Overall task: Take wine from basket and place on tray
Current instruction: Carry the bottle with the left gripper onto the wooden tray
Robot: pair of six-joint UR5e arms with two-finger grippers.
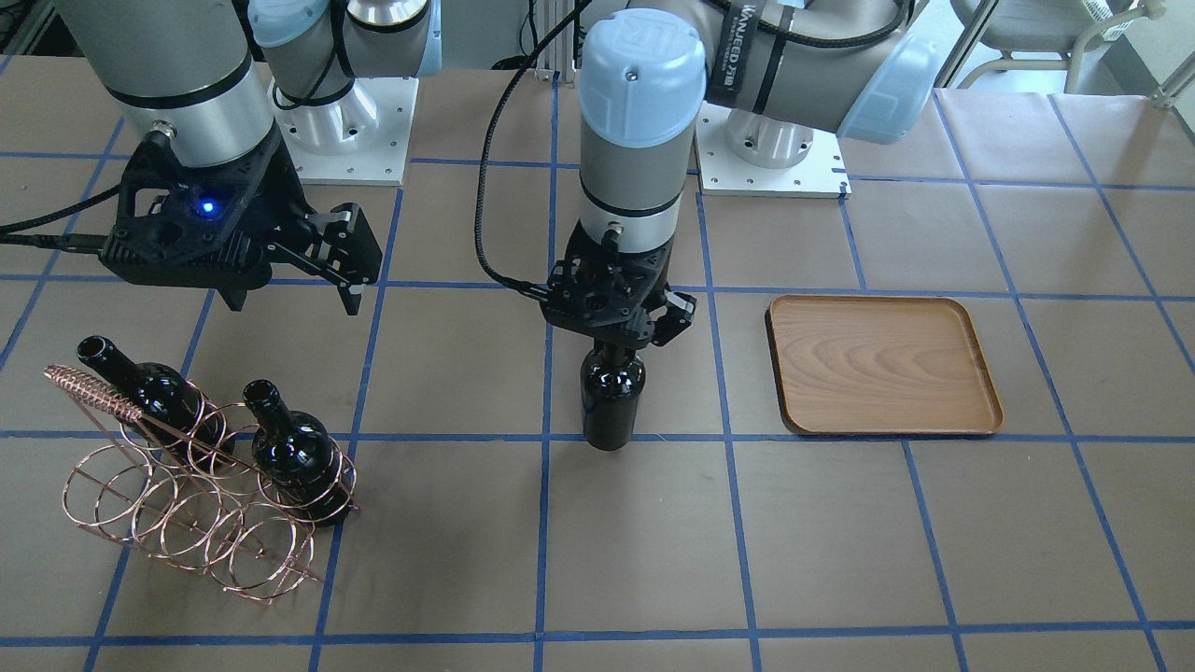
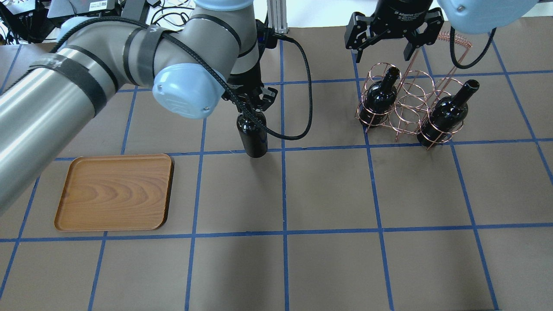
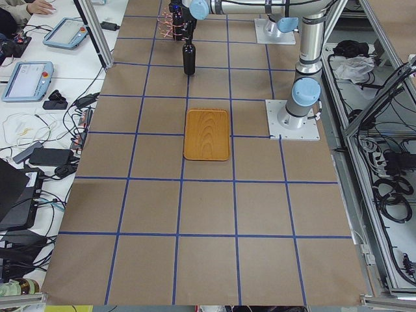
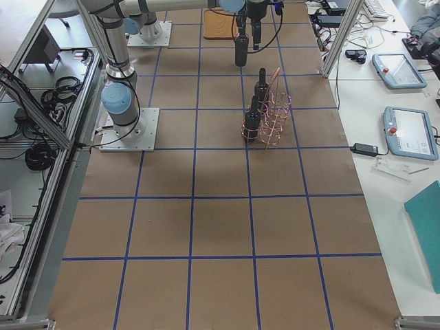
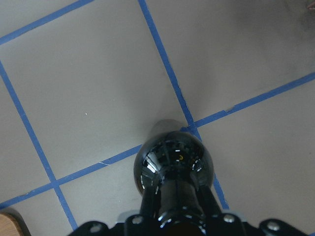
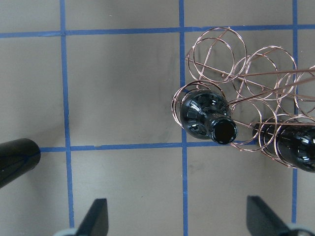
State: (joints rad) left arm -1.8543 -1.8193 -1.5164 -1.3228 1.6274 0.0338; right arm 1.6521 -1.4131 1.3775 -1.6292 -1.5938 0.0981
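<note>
Tabletop centre: left gripper [image 1: 613, 343] clamped on wine [image 1: 611, 399] neck; transfer step in hand. Next: carry to tray [image 1: 882, 366] toward left edge. Right gripper [image 2: 386, 43] spread wide above basket [image 2: 408, 93].

Between the shiny black glass wine bottle [image 2: 252, 136] held by the left gripper [image 1: 614, 342] and the flat brown wooden tray [image 2: 114, 192] lies only flat brown table [image 2: 224, 138] with blue tape lines, so the way across is open. The tray's top is bare wood. On the bottle's other side, well apart, stands the rose-gold wire basket [image 2: 408, 101]. Two more black bottles [image 2: 380, 98] [image 2: 445, 114] stick up from its rings. The right gripper [image 2: 384, 49] hangs high near it, jaws wide apart.
</note>
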